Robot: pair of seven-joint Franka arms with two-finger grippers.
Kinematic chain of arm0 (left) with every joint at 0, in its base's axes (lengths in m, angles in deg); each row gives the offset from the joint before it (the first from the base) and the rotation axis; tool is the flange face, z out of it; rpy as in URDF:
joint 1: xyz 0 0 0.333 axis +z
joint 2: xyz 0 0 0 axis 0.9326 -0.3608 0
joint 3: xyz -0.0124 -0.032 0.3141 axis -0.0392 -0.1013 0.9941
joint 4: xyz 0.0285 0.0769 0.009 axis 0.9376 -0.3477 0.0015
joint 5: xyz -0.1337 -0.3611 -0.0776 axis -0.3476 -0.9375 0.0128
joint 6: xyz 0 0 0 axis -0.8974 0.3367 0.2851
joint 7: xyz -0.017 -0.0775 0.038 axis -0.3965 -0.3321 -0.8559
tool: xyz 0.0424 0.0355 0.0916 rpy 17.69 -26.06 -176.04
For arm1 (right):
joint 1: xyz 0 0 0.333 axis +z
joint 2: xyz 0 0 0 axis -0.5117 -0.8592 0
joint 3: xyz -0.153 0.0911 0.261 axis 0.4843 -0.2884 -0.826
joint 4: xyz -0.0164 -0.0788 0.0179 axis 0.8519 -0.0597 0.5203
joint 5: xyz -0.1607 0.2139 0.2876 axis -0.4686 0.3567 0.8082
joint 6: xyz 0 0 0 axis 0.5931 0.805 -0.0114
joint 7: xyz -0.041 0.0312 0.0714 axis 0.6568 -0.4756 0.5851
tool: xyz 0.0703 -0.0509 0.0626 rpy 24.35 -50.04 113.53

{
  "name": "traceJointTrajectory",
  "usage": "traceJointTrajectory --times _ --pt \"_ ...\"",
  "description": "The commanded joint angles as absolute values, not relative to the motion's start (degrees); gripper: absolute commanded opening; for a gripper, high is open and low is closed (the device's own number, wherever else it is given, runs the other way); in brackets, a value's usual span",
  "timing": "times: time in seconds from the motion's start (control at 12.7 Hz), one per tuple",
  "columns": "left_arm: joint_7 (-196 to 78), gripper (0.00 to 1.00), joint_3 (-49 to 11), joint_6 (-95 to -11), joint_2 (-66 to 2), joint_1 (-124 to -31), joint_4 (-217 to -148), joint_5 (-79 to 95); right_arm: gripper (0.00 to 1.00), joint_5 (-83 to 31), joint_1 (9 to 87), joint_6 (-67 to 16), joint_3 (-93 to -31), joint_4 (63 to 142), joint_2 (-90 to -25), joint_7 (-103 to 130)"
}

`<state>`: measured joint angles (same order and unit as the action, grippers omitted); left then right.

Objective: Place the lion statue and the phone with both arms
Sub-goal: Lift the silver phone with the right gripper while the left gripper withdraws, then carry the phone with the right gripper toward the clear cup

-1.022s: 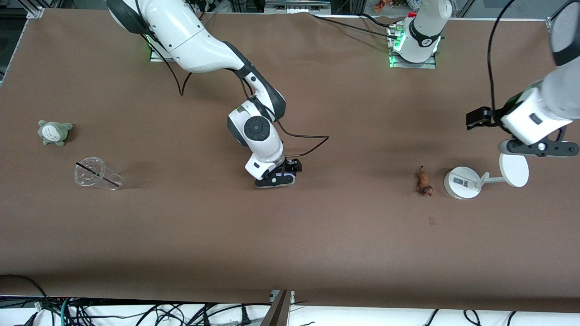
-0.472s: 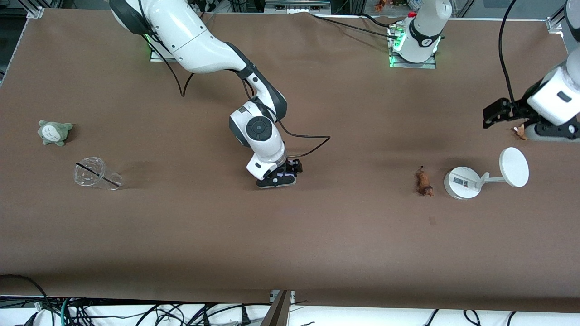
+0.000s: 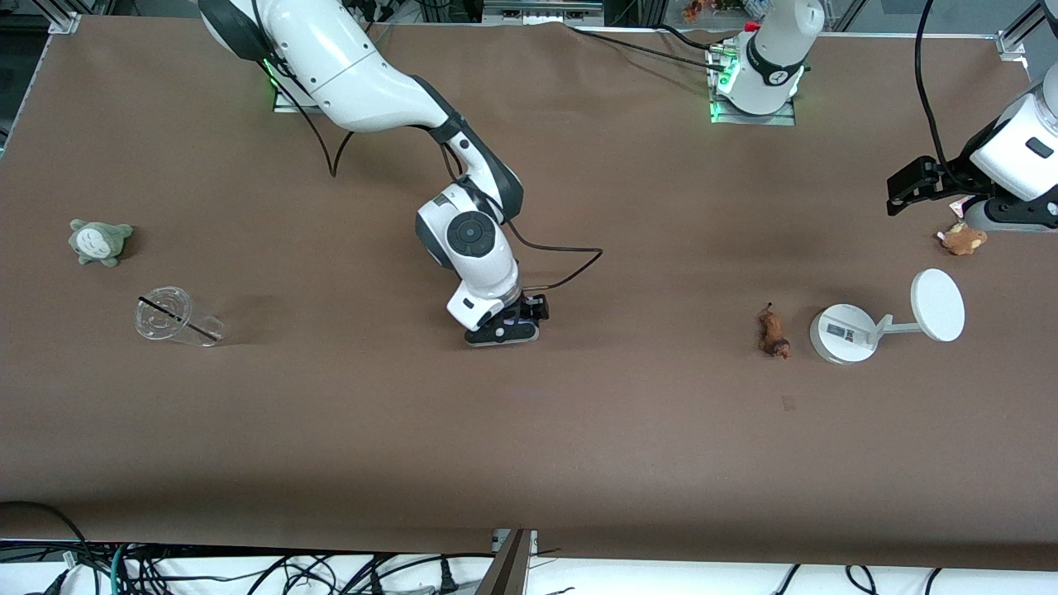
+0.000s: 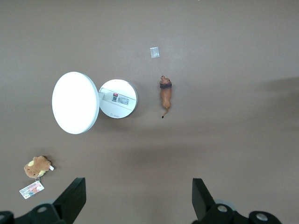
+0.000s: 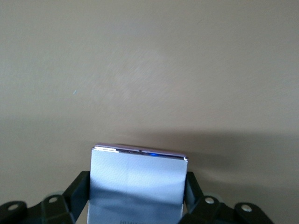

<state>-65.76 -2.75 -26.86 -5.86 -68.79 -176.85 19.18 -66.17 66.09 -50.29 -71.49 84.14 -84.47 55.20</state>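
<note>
The lion statue (image 3: 774, 332), small and brown-orange, lies on the table beside the white stand's base; it also shows in the left wrist view (image 4: 165, 94). My left gripper (image 3: 1012, 219) hangs high over the table's edge at the left arm's end, open and empty, fingers wide apart (image 4: 138, 205). My right gripper (image 3: 506, 330) is low over the table's middle, shut on the phone (image 5: 138, 182). The phone is a pale lavender slab held between both fingers, its free end close to the table top.
A white round-based stand (image 3: 841, 333) with a disc (image 3: 937, 304) stands next to the lion. A tan plush toy with a tag (image 3: 961, 240) lies below my left gripper. A grey-green plush (image 3: 99, 240) and a tipped clear cup (image 3: 175, 316) lie toward the right arm's end.
My left arm has risen and drawn back from over the stand's disc, uncovering the tan plush toy. My right gripper has stayed in place with the phone.
</note>
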Motion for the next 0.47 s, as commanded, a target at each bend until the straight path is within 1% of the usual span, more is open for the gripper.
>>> traceJointTrajectory --times 0.0,0.16,0.24,0.39 --pt "-67.07 1.0 -2.22 -24.59 -5.71 -68.94 -175.76 17.45 0.21 -66.6 61.82 -41.34 -72.12 90.25 -73.46 50.98" --pt "-66.37 1.0 -2.57 -24.49 -6.4 -69.11 -175.67 17.36 0.17 -66.25 57.43 -36.66 -72.47 96.49 -64.94 45.35" --pt "-66.63 1.0 -2.48 -24.49 -6.67 -69.02 -175.58 17.01 0.14 -65.99 54.01 -35.17 -72.48 101.3 -58.89 40.89" --pt "-66.9 1.0 -2.39 -24.49 -6.76 -69.02 -175.05 17.1 0.09 -65.55 48.99 -32.35 -72.48 105.38 -52.79 32.54"
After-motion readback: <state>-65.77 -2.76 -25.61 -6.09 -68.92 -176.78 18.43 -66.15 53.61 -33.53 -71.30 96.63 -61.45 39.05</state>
